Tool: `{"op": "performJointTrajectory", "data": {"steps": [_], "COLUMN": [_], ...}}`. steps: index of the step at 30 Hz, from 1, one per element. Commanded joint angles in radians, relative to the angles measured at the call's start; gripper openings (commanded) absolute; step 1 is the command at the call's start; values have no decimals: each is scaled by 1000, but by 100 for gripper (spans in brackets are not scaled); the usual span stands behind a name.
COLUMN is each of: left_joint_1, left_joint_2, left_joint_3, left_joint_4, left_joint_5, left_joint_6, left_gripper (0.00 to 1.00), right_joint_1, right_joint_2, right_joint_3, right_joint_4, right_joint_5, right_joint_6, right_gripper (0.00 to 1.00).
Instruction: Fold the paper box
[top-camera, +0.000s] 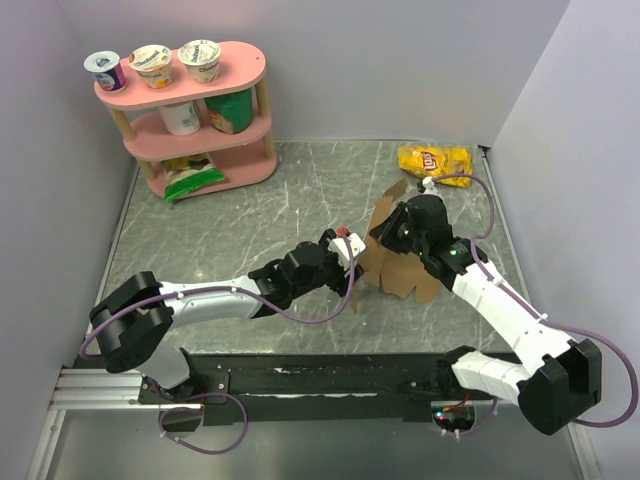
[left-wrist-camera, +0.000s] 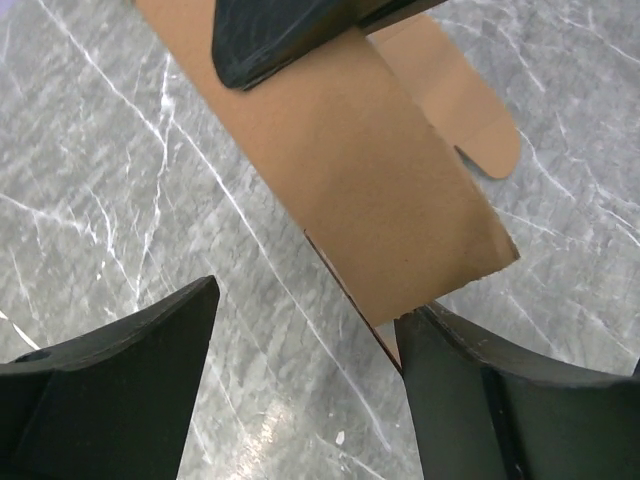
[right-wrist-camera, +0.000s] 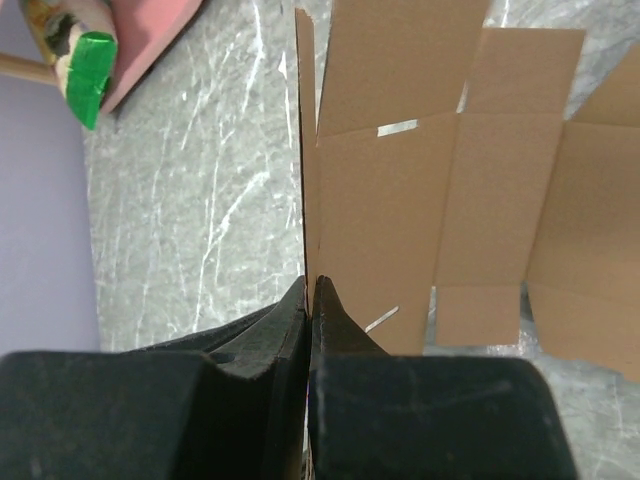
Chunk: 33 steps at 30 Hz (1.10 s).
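Paper box (top-camera: 402, 268): a brown die-cut cardboard sheet, only partly folded. It stands upright on its lower flaps at centre-right of the table, with creased panels and rounded flaps fanned out.
Right gripper (right-wrist-camera: 311, 292): fingers pressed together on the thin edge of one upper panel, pinching the cardboard from above and keeping it upright.
Left gripper (left-wrist-camera: 308, 306): jaws spread wide and holding nothing, well above the table at the sheet's left side. The lower corner of a panel reaches in beside one finger (left-wrist-camera: 470, 390); whether they touch I cannot tell.
Table (top-camera: 250, 210): grey marbled top, the sheet's bottom flaps resting on it.
Chip bag (top-camera: 433, 160): yellow, lying at the back edge, right of centre, close behind the cardboard.
Pink shelf (top-camera: 190, 112): far left corner, with cups on its top tier and another cup and packaged goods on the tiers below.
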Motion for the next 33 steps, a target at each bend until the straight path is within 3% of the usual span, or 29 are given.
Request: {"op": "performJointTrajectory", "data": {"steps": [1, 3, 6, 9, 10, 11, 14, 15, 17, 18, 19, 22, 33], "left_joint_1": [11, 11, 11, 12, 11, 17, 28, 31, 41, 48, 55, 84, 92], "left_joint_2": [-7, -1, 6, 12, 12, 12, 10, 12, 15, 18, 21, 35, 82], "left_joint_3": [-9, -21, -35, -24, -18, -15, -6, -1, 33, 48, 80, 143, 326], "left_joint_4": [33, 47, 84, 64, 55, 34, -12, -29, -83, -144, -177, -295, -654], "left_joint_5": [-39, -35, -30, -15, -4, 3, 36, 39, 49, 62, 78, 126, 240], "left_joint_6": [-53, -91, -108, -117, -119, -126, -155, -165, -194, -206, -220, -269, -277], "left_gripper": [77, 80, 70, 56, 42, 35, 17, 17, 12, 11, 9, 4, 1], "right_joint_1": [8, 8, 8, 8, 6, 8, 6, 6, 8, 8, 9, 8, 29], "right_joint_2": [-17, -20, -19, -19, -20, -23, -36, -37, -48, -54, -62, -92, -240], "right_joint_3": [54, 49, 37, 38, 41, 52, 72, 77, 92, 94, 95, 77, -107], "right_joint_4": [-30, -27, -11, -10, -17, -22, -43, -54, -79, -98, -109, -134, -36], "right_joint_5": [3, 3, 3, 0, 3, 3, 3, 2, -3, -3, -3, -24, -133], "right_joint_6": [-19, -3, 9, 0, -8, -26, -78, -94, -129, -141, -149, -149, 86], "right_gripper": [0, 0, 0, 0, 0, 0, 13, 31, 54, 70, 75, 83, 85]}}
